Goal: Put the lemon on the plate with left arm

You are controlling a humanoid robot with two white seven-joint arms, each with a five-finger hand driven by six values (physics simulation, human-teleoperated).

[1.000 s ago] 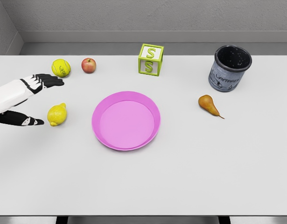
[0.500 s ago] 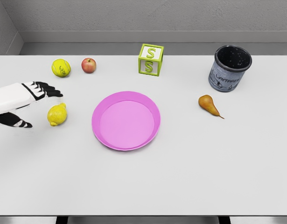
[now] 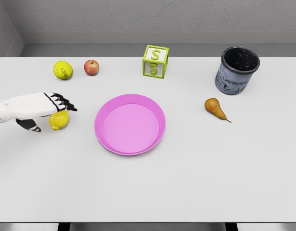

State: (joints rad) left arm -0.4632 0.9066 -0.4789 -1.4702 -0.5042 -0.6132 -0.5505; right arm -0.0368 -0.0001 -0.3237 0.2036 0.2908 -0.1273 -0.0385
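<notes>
The yellow lemon (image 3: 60, 121) lies on the white table, left of the pink plate (image 3: 130, 124). My left hand (image 3: 52, 117) reaches in from the left edge and sits right over the lemon. Its black-tipped fingers (image 3: 66, 104) stretch across the lemon's top and hide its upper part. The thumb (image 3: 33, 127) hangs low on the lemon's left side. The hand is open and the lemon rests on the table. The plate holds nothing. My right arm is out of view.
A tennis ball (image 3: 63, 70) and a red apple (image 3: 91, 67) sit behind the lemon. A green letter block (image 3: 155, 61) stands at the back centre, a dark mug (image 3: 238, 70) at the back right, and a pear (image 3: 215, 108) right of the plate.
My left hand has moved right and down toward the lemon, and its fingers now cover the lemon's top. The thumb has drawn closer. The lemon has not moved.
</notes>
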